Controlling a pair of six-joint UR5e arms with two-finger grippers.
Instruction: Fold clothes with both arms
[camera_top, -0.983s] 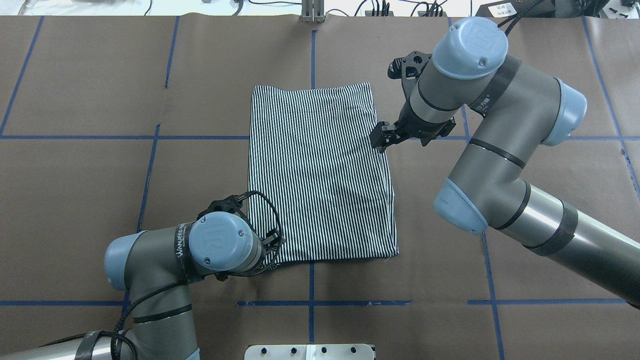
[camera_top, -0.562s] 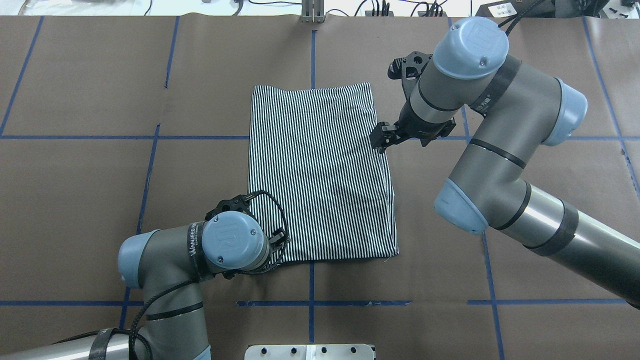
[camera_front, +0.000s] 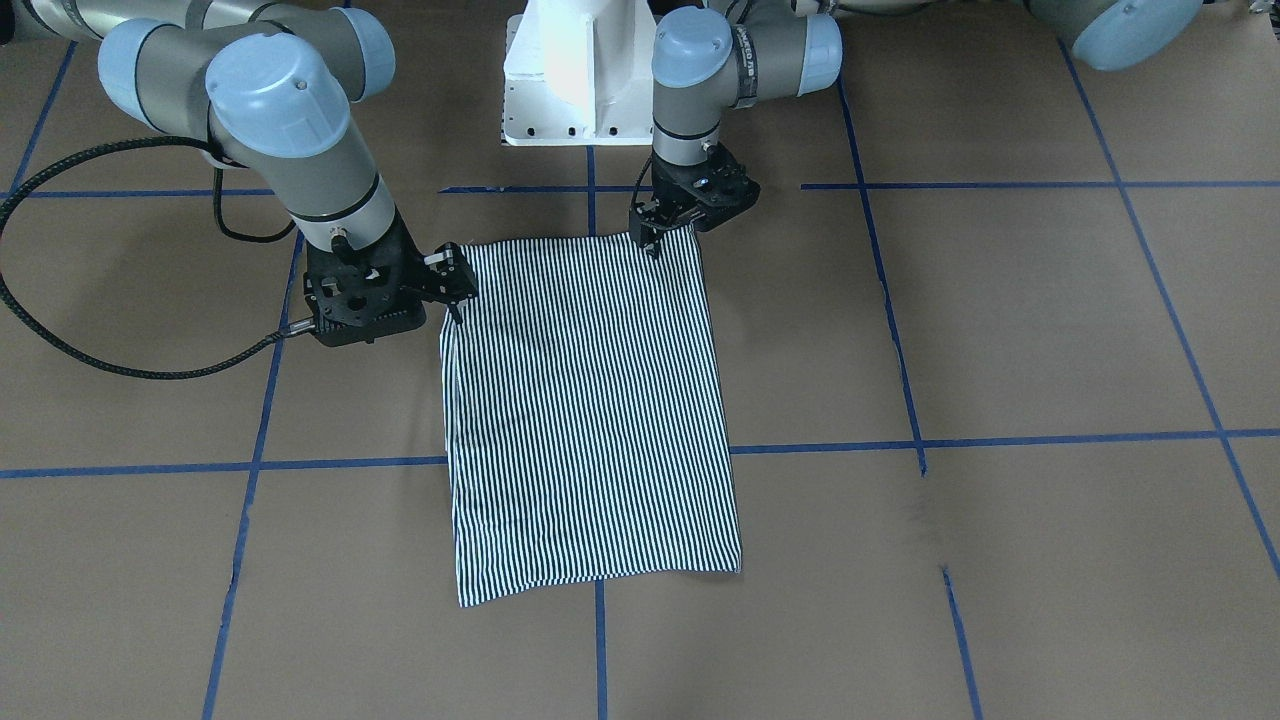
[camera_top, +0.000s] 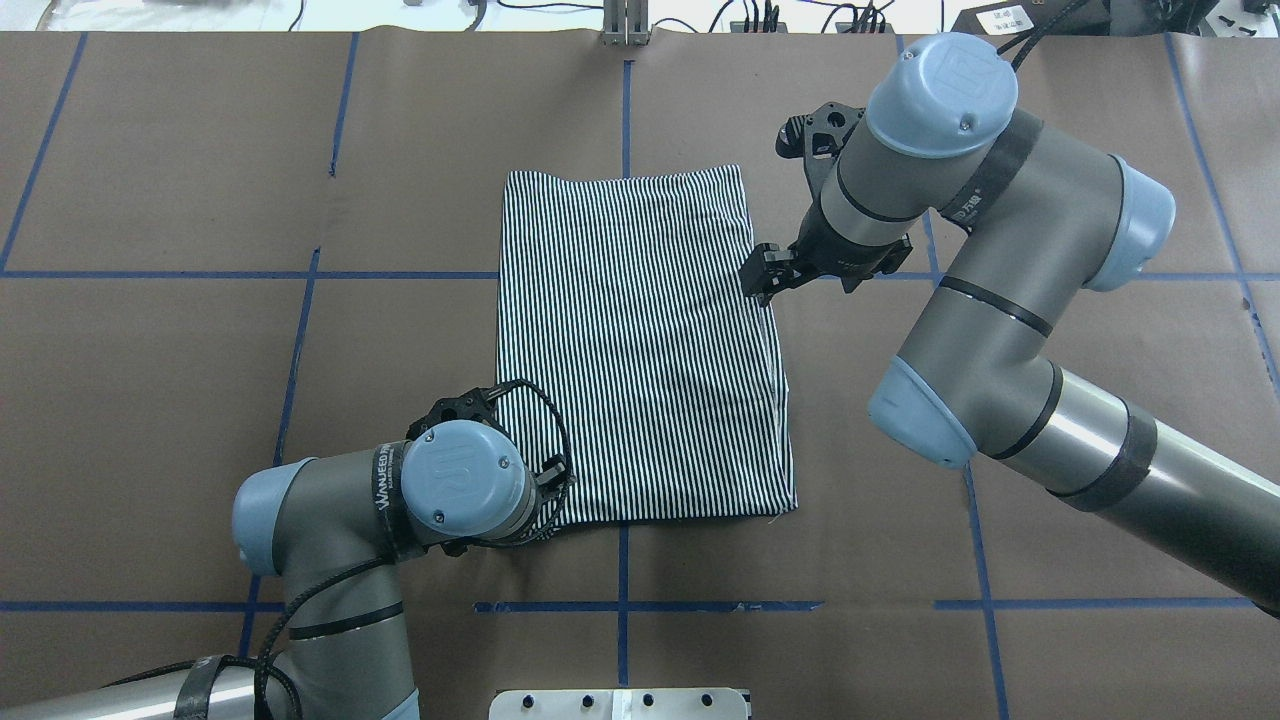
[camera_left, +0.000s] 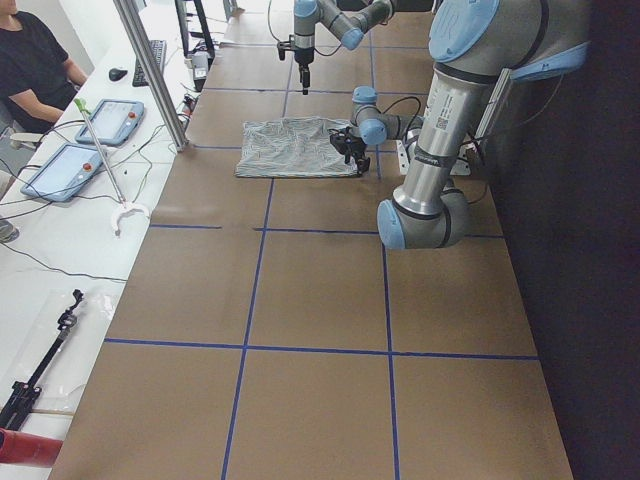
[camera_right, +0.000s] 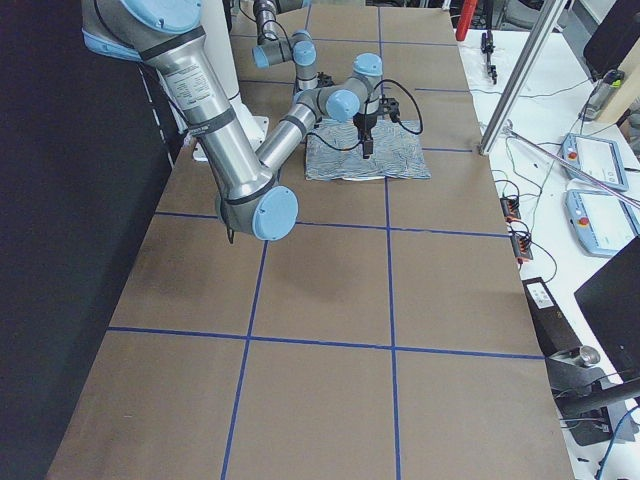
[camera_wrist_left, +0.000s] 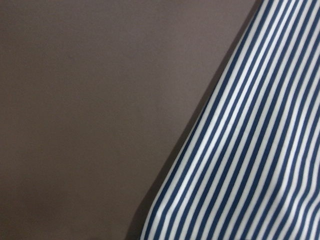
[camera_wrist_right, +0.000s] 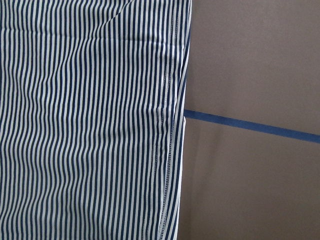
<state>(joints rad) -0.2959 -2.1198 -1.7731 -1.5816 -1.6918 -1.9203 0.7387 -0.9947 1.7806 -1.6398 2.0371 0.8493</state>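
Note:
The striped shirt (camera_top: 640, 345) lies folded into a flat rectangle at the table's middle, also in the front view (camera_front: 590, 420). Collar, buttons and logo are hidden. My left gripper (camera_front: 650, 243) is low at the shirt's near-left corner, its tips touching the edge. The wrist (camera_top: 462, 490) hides it from overhead, but it is open. The left wrist view shows only the shirt's edge (camera_wrist_left: 250, 150) close up. My right gripper (camera_top: 760, 278) hovers at the shirt's right edge, towards the far end, with its jaws apart and empty (camera_front: 458, 288). The right wrist view shows that hemmed edge (camera_wrist_right: 170, 125).
Brown paper with blue tape lines (camera_top: 622, 100) covers the table. The white pedestal (camera_front: 575, 80) stands at the robot's side. A black cable (camera_front: 120, 370) loops from the right arm over the table. An operator (camera_left: 35, 60) and tablets sit beyond the far edge.
My left arm has shifted right, towards the shirt's near-left corner, then stayed there. The right arm and the shirt have not moved.

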